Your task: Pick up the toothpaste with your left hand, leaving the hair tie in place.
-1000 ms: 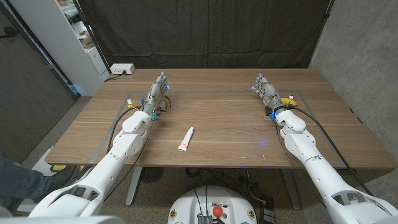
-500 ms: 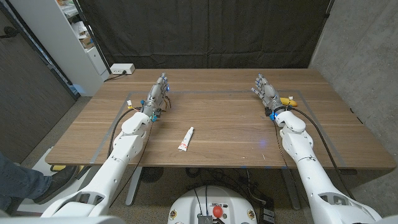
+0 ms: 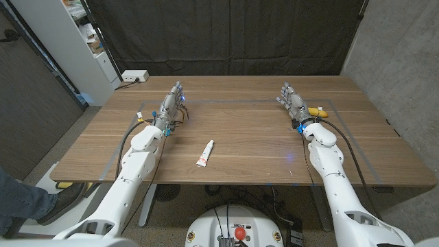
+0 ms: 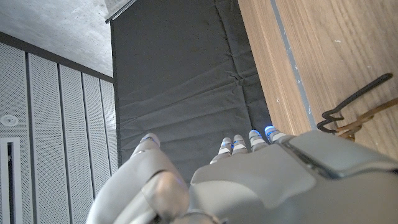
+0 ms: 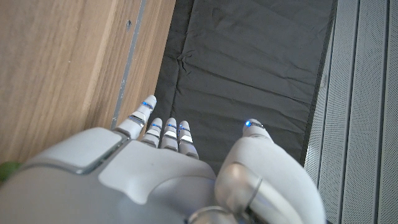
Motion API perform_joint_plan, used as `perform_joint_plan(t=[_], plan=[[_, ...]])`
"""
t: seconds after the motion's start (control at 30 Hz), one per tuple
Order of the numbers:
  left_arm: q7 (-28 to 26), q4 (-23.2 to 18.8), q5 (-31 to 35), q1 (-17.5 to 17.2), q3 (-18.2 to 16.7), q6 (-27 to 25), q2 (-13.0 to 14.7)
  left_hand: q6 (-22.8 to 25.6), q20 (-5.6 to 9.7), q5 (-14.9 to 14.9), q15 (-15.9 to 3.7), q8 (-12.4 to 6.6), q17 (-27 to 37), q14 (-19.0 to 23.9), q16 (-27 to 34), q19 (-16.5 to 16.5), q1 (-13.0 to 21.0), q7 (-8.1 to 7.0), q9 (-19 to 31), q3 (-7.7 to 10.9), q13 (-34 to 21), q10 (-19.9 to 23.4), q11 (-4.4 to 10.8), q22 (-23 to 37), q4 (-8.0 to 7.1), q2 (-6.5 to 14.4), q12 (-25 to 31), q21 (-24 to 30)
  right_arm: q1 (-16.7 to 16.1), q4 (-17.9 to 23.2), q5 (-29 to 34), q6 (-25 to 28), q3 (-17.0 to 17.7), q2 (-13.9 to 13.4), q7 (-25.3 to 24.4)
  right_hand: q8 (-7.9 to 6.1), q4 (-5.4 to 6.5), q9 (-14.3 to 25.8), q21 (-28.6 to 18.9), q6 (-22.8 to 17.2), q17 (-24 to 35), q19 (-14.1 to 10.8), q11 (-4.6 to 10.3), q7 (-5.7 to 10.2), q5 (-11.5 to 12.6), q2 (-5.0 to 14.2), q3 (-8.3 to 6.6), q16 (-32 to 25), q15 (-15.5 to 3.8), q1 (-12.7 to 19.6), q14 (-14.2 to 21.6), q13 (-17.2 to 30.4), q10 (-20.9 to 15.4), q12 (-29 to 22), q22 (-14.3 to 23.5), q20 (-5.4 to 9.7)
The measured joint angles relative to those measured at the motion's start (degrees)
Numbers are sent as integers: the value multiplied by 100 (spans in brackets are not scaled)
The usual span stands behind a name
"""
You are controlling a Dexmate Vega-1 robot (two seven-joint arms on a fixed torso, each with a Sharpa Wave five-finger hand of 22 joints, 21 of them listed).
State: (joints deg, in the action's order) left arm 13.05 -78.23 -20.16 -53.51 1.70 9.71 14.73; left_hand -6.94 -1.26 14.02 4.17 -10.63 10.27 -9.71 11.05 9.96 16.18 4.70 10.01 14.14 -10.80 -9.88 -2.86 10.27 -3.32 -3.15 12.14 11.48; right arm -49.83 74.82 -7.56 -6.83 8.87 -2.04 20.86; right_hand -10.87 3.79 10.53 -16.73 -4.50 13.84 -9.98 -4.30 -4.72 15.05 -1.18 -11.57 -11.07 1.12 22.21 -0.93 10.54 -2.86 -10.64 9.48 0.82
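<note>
The toothpaste (image 3: 206, 154) lies on the wooden table (image 3: 247, 130) near its front edge, between the two arms and well apart from both. The left hand (image 3: 171, 104) and right hand (image 3: 293, 100) sit farther back, fingers extended and holding nothing, well apart from each other.
</note>
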Motion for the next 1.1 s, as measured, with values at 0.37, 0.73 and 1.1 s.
perform_joint_plan(t=[0.37,0.73,1.1], plan=[[31,-110,124,-138,-107,136,-124,61,0,0,0,-40,0,0,0,0,53,0,0,24,1,66,0,0,24,53,0,0,60,-69,143,0,141,122,118,0,0,0,22,0,-27,0,0,0,0,0,0,0,0,0,0,0,0,0,0,0],[32,-249,213,-285,-161,282,-199,113,1,0,0,-40,0,0,0,0,76,-10,0,47,1,135,9,-1,47,76,39,0,112,-142,214,-31,238,179,187,0,0,-1,44,-33,-26,0,1,33,0,0,0,0,0,0,0,-1,0,0,-1,0],[8,-400,278,-464,-198,350,-235,153,1,-24,0,-62,-1,0,0,0,128,-9,-1,71,1,135,9,-1,71,128,39,0,138,-201,235,-66,301,212,230,0,0,-1,88,-32,-54,0,1,32,0,0,0,0,22,0,-20,-1,0,0,-1,0]])
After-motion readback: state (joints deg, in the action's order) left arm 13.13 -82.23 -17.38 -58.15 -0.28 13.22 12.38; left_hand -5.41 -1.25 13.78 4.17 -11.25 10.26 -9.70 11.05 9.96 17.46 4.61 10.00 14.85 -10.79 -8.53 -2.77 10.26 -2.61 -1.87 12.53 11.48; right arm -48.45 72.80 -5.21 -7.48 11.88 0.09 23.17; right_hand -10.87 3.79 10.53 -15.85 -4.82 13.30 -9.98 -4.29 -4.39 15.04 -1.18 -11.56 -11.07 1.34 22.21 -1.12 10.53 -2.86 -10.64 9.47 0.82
